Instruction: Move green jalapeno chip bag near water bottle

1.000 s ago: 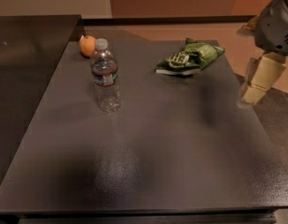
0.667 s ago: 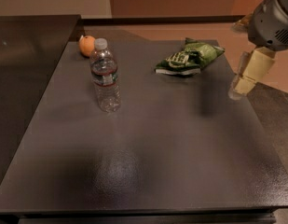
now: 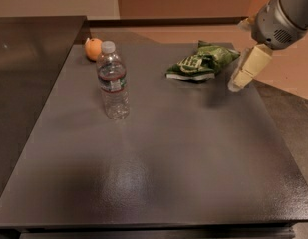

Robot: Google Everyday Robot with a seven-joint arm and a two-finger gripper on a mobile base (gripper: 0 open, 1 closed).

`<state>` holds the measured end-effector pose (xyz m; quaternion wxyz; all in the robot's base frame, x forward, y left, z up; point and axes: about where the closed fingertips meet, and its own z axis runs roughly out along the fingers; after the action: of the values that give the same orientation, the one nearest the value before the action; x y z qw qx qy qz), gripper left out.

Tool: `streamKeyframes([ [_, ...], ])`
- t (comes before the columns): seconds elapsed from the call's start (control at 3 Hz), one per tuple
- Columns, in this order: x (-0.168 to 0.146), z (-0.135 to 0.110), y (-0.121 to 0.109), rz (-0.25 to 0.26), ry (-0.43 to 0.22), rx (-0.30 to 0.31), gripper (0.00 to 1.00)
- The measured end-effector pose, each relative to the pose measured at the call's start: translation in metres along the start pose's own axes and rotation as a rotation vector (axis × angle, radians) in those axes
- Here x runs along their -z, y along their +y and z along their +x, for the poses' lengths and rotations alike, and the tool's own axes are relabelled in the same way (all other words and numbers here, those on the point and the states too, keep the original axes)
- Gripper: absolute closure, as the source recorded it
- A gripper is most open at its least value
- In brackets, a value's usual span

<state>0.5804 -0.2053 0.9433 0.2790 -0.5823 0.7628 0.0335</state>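
Note:
The green jalapeno chip bag [image 3: 202, 61] lies flat on the dark table [image 3: 158, 163] near its far right corner. The water bottle [image 3: 112, 81] stands upright at the table's far left, a good way left of the bag. My gripper [image 3: 244, 72] hangs above the table's right side, just to the right of the bag and a little nearer than it, apart from it. The grey arm reaches down from the upper right corner. The gripper holds nothing that shows.
A small orange fruit [image 3: 92, 48] sits at the far left edge, behind the bottle. A second dark surface [image 3: 24, 59] adjoins on the left. The floor drops off past the table's right edge.
The gripper has moved left and farther in, from beyond the table's right edge to just beside the chip bag. Bag, bottle and orange have not moved.

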Motion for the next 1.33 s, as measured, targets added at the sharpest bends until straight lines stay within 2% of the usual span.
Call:
streamKeyframes([
  [0.67,-0.046,0.004,-0.049,0.015,-0.063,-0.088,0.00],
  [1.33,-0.078,0.008,-0.083,0.018,-0.062,-0.128,0.00],
])
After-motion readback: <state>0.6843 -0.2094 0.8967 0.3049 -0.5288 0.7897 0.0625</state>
